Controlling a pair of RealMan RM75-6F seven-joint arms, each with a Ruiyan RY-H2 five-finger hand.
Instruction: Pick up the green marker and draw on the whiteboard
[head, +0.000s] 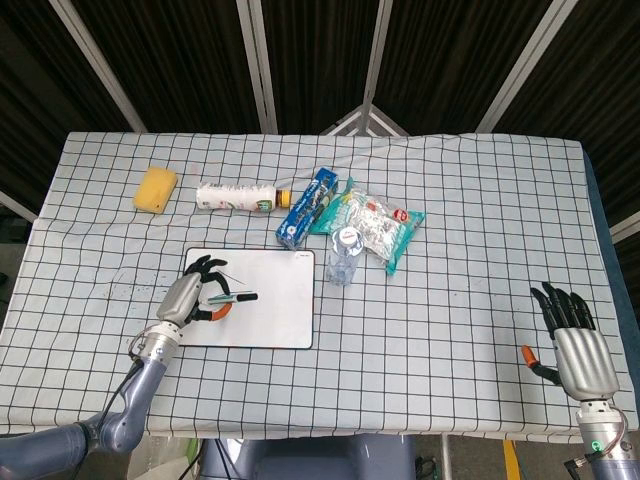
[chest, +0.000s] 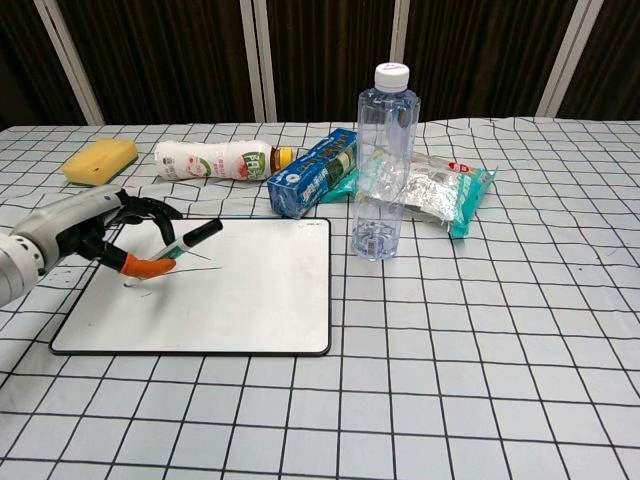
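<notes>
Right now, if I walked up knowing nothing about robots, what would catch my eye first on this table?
Probably the left hand at the whiteboard's left edge, its fingers holding a marker tilted tip-down on the board, where a thin drawn line shows. Next, the tall clear water bottle standing upright just right of the board. Behind lie a yellow sponge, a toppled drink bottle and snack packets.
</notes>
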